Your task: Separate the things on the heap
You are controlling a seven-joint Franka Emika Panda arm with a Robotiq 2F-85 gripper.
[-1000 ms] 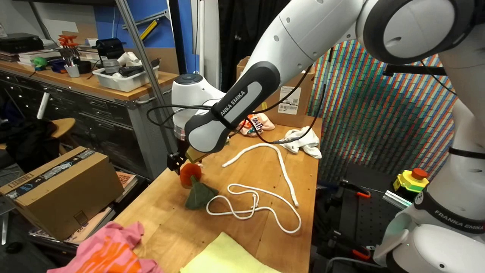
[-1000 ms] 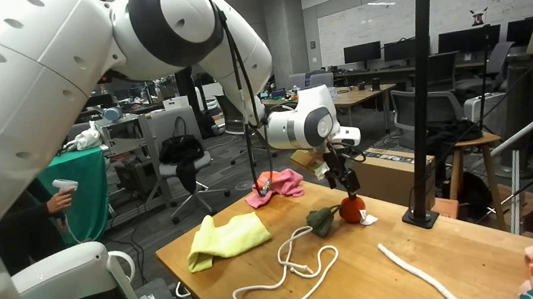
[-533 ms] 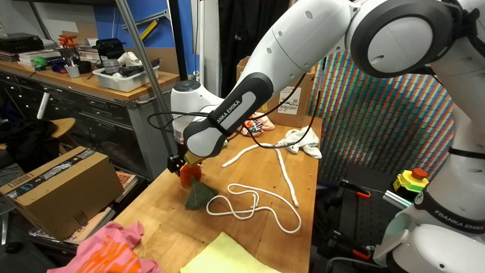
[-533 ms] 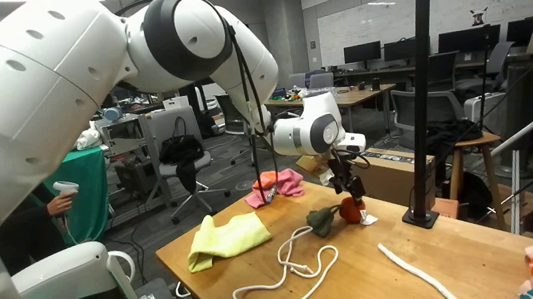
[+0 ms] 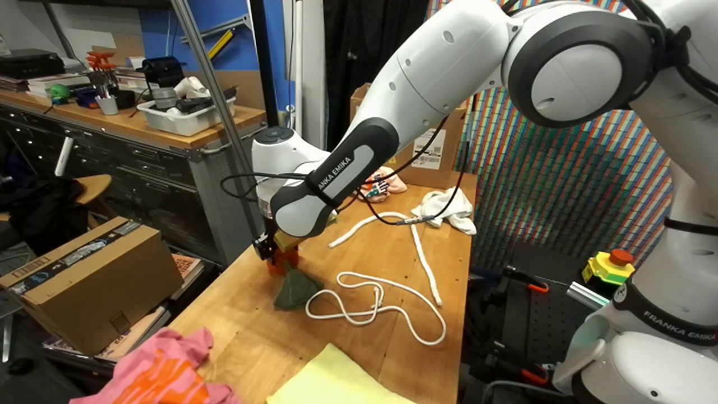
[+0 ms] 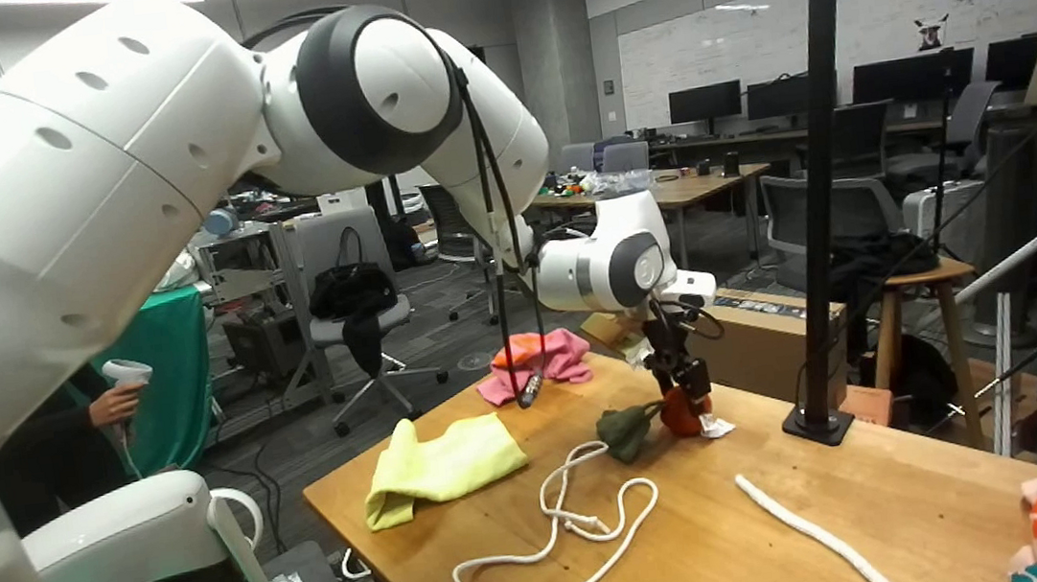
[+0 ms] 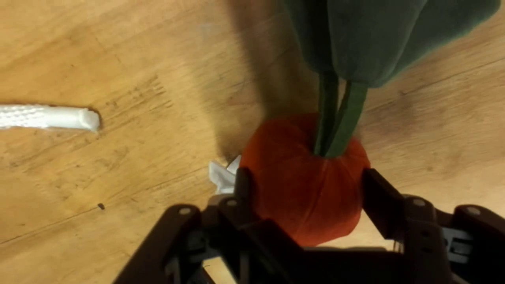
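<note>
The red-and-green lump [image 7: 303, 173] rests near the table's edge, its red ball between the black fingers of my gripper [image 7: 307, 183]. Both fingers touch the ball's sides, and its green part points away from the hand. The pink cloth [image 5: 162, 365] and yellow-green cloth [image 5: 336, 379] lie at the near end in an exterior view. White rope [image 6: 586, 522] is looped mid-table, with a thicker rope length [image 5: 419, 247] beyond it. At the far end are the white cloth [image 5: 451, 210] and orange-patterned cloth [image 5: 381, 187]. No heap shows; the things lie apart.
A brown cardboard box [image 6: 765, 342] stands beyond the table edge behind the gripper. A black post [image 6: 821, 230] rises from the table edge close by. A taller carton [image 5: 429, 151] stands at the table's far end. A cable [image 6: 508, 331] hangs from the arm.
My gripper has come down onto the red ball of the lump, and its fingers are closing in around it. The lump and the other things have stayed in place.
</note>
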